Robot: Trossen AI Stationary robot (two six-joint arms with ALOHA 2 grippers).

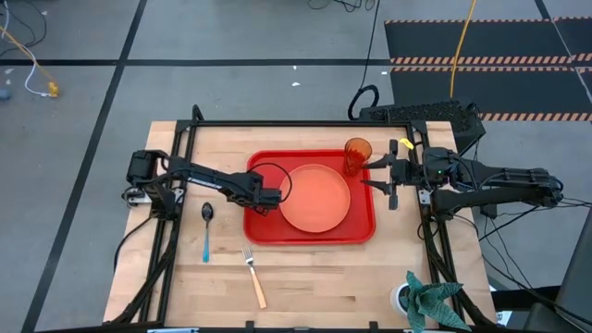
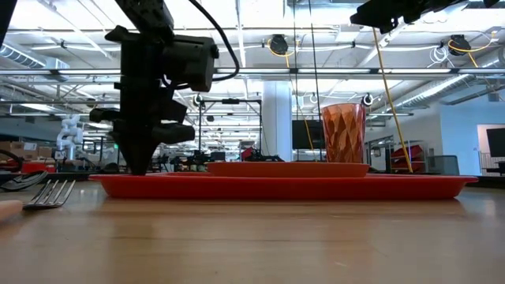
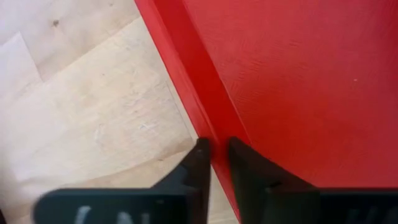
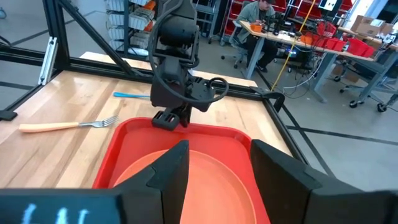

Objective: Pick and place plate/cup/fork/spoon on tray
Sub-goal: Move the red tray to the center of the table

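Left gripper (image 3: 216, 163) pinches narrow on tray (image 1: 268, 227) rim at its left edge, one finger each side. Right gripper (image 1: 390, 174) part open, empty, hovering right of tray. Plate (image 1: 315, 198) centre of tray, cup (image 1: 358, 154) at its upper-right corner. Spoon (image 1: 206, 229) and fork (image 1: 253, 277) on table, lower left of frame.

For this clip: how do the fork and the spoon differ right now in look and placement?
The fork has an orange-tan handle and silver tines; the spoon has a thin light-blue handle and a dark bowl. The fork lies slanted near the table's front edge; the spoon lies almost straight, farther back and nearer the left arm. Both rest on the bare wood, outside the red tray, and neither tool touches them.
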